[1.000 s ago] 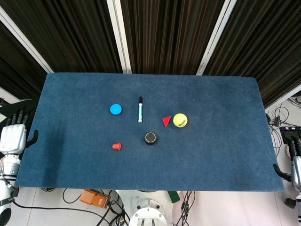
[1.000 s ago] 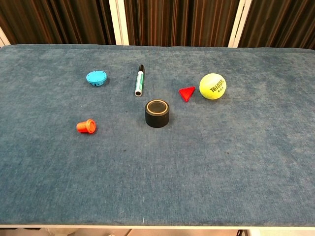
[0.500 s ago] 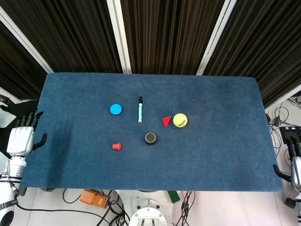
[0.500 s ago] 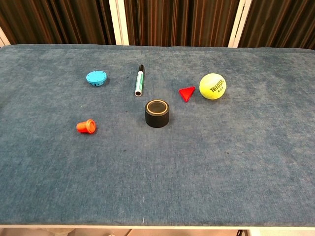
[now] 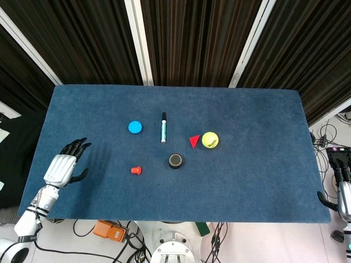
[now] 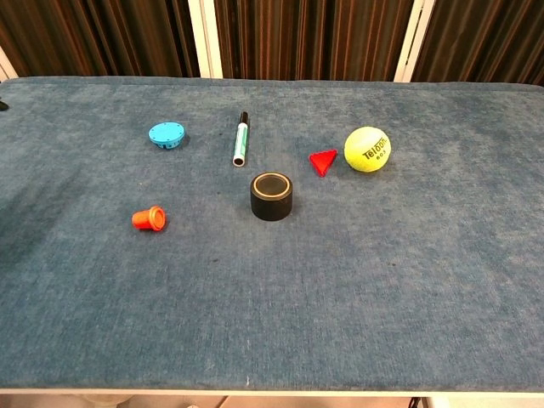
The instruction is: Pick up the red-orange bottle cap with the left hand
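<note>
The red-orange bottle cap (image 5: 135, 170) (image 6: 150, 218) lies on its side on the blue table cover, left of the middle. My left hand (image 5: 64, 166) hovers over the table's left part, well to the left of the cap, fingers spread and holding nothing. The chest view shows only its shadow and a black fingertip at the left edge. My right hand (image 5: 344, 194) hangs beyond the table's right edge, mostly cut off by the frame, so its fingers cannot be made out.
A blue disc (image 5: 135, 127), a marker pen (image 5: 163, 127), a black cylinder (image 5: 175, 160), a red triangle (image 5: 194, 141) and a yellow tennis ball (image 5: 210, 139) lie around the table's middle. The blue table cover (image 5: 247, 181) spreads under everything.
My left hand has come from beside the table's left edge to over its left part, moving right toward the cap. The objects and my right hand have not moved.
</note>
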Controlling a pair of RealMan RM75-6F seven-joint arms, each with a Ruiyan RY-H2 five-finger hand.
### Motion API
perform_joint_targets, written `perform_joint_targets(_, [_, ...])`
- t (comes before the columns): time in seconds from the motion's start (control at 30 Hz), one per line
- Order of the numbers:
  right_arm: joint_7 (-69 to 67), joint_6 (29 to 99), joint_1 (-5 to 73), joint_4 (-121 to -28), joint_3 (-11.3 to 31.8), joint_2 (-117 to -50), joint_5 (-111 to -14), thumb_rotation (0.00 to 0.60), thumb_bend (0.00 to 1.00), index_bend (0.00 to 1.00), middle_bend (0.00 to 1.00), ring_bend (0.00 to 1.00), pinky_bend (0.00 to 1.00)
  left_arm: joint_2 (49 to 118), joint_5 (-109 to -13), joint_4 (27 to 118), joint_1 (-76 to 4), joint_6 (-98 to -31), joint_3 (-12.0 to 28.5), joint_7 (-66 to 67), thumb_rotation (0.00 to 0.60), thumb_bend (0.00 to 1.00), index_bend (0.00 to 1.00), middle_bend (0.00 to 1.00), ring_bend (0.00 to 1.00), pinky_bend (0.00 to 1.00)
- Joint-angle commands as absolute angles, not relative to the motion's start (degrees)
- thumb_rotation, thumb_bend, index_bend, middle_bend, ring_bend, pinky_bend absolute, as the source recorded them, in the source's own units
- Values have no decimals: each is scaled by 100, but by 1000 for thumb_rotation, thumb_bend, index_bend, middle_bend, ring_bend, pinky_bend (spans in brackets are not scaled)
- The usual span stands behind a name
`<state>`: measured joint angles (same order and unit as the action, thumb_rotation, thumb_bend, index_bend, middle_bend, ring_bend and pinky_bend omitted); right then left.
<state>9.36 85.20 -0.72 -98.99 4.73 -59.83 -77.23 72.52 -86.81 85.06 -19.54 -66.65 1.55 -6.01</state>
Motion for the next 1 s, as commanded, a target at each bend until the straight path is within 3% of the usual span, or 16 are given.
perform_joint_targets(0.03, [947, 8514, -67, -9900, 476, -5985, -7710, 600, 403, 168, 135, 59, 0, 7455, -8407, 8846, -2181, -6286, 194, 144, 600, 306, 122, 0, 0, 121])
perform_joint_targets(0.37, [930, 8496, -56, -9912, 467, -5971, -7714, 600, 403, 168, 135, 59, 0, 7958, -8108, 9203, -2617, -5756, 245, 1134, 600, 304, 231, 0, 0, 105])
perform_joint_targets(1.0, [866, 8429, -31, -9911, 481, -5924, -7634, 600, 403, 168, 135, 58, 0, 8697, -7362, 9136, -3129, -5372, 371, 2143, 600, 311, 327, 0, 0, 105])
